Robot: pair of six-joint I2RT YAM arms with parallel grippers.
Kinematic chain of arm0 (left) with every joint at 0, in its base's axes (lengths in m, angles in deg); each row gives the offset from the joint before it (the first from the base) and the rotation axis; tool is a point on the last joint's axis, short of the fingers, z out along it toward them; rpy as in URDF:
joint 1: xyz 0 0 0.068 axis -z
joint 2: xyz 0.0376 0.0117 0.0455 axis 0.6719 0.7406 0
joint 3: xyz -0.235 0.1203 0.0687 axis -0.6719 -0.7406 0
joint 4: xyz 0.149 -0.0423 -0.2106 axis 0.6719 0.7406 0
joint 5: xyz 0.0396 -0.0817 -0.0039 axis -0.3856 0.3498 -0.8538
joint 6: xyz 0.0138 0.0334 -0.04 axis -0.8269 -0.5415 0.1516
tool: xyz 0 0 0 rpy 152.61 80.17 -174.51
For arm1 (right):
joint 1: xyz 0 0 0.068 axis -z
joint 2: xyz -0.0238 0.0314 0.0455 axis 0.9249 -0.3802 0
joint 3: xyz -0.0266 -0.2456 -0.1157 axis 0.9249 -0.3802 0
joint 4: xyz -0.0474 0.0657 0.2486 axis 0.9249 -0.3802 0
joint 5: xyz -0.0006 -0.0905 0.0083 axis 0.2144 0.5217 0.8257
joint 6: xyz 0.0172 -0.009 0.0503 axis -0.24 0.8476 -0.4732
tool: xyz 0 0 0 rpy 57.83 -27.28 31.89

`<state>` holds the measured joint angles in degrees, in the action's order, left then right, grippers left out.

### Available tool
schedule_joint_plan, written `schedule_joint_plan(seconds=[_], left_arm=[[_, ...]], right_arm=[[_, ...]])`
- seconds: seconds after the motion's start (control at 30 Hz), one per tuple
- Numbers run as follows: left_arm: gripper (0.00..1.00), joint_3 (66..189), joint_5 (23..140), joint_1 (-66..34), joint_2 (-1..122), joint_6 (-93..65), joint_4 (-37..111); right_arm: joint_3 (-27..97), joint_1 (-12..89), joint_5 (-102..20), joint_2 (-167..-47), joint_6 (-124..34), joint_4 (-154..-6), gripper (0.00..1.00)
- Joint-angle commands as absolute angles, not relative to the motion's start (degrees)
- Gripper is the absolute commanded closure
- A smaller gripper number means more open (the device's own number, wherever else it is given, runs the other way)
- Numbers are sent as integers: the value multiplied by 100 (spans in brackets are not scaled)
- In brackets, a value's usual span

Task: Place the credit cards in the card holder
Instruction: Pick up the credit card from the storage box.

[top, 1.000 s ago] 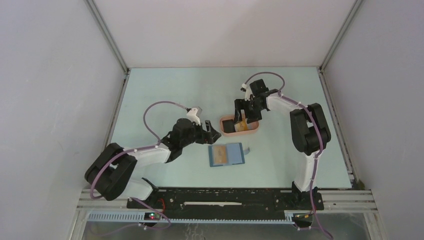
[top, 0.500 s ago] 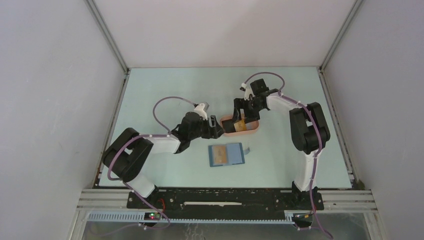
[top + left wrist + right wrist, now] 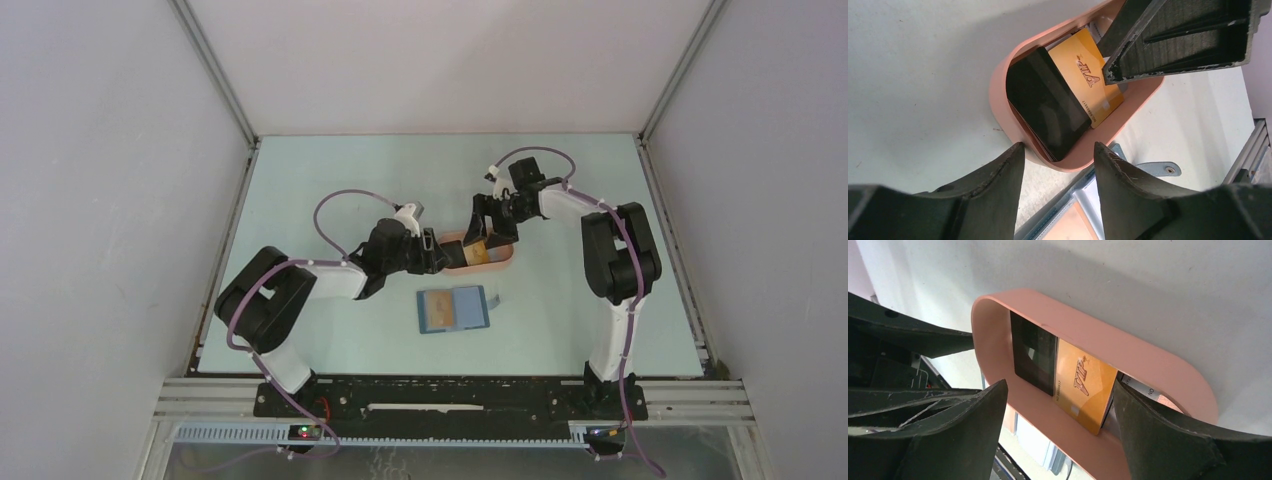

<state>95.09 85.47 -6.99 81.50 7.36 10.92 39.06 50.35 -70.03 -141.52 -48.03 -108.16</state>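
black card (image 3: 1045, 102), gold card (image 3: 1088, 82), pink tray (image 3: 998, 90)

A salmon-pink oval tray (image 3: 503, 266) sits on the pale green table (image 3: 330, 180), just off its middle toward three o'clock. White walls (image 3: 450, 60) stand at nine, twelve and three o'clock. A black rail (image 3: 540, 400) runs along six o'clock.
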Motion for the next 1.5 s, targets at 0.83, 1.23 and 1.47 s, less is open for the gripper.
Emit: schedule_joint_plan(seconds=[0.83,1.23,1.47], left_arm=[[45,9827,8627,-759,8067,749,1220],[45,9828,8742,-759,7934,781,1206],[45,9828,8780,-760,7869,787,1213]], right_arm=[[3879,5183,-8015,-13938,-5003,-10874,23],[3992,4919,-7861,-14391,-4905,-11011,34],[4101,4823,-7729,-14499,-4851,-11131,44]])
